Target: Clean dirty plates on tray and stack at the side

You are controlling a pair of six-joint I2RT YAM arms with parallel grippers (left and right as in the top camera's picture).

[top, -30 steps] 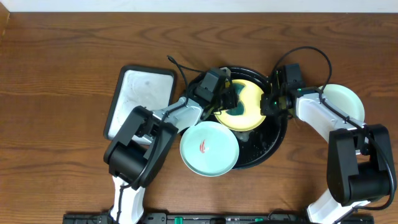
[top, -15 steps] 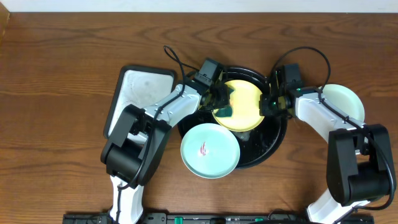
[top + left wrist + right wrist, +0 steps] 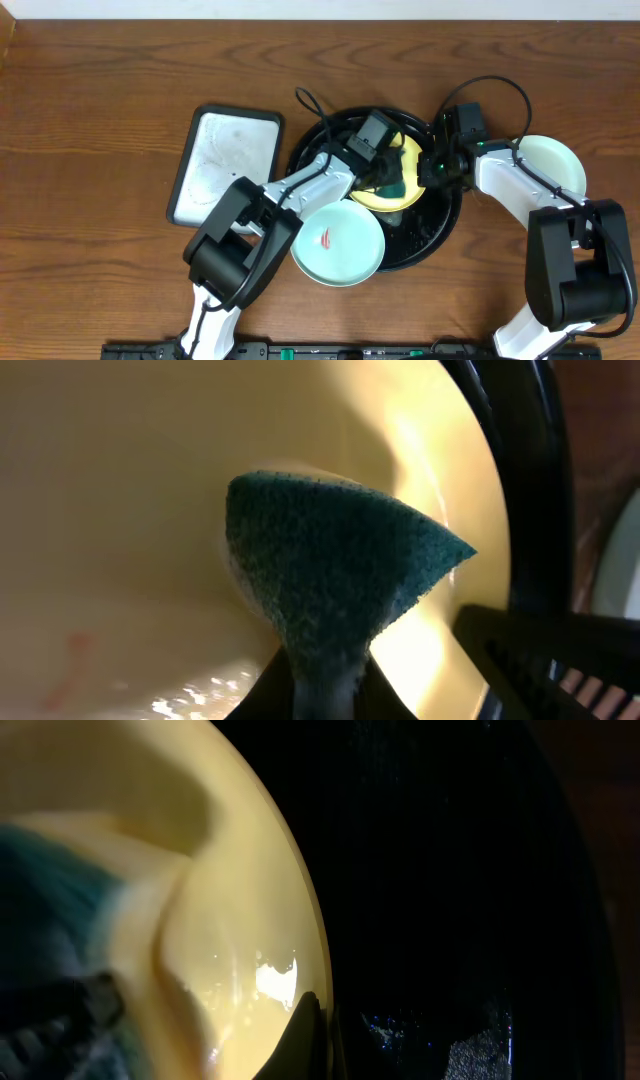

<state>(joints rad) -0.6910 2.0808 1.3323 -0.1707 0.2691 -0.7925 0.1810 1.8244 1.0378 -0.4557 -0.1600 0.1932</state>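
Observation:
The yellow plate (image 3: 398,196) is held tilted over the black tray (image 3: 440,225). My right gripper (image 3: 428,168) is shut on the yellow plate's right rim (image 3: 300,920). My left gripper (image 3: 385,178) is shut on a teal sponge (image 3: 330,565) and presses it against the yellow plate's face (image 3: 120,490). A faint red smear (image 3: 75,650) shows on the plate in the left wrist view. A mint-green plate (image 3: 337,240) with a red smear lies at the tray's front left rim. A second mint-green plate (image 3: 552,162) lies on the wood at the right.
A rectangular white-grey tray (image 3: 225,165) with a dark rim lies left of the black tray. Black cables loop above both arms. Wet spots shine on the black tray floor (image 3: 440,1020).
My left gripper has moved the sponge to the right across the yellow plate, from its left part to about its middle. The right gripper and plate have stayed put.

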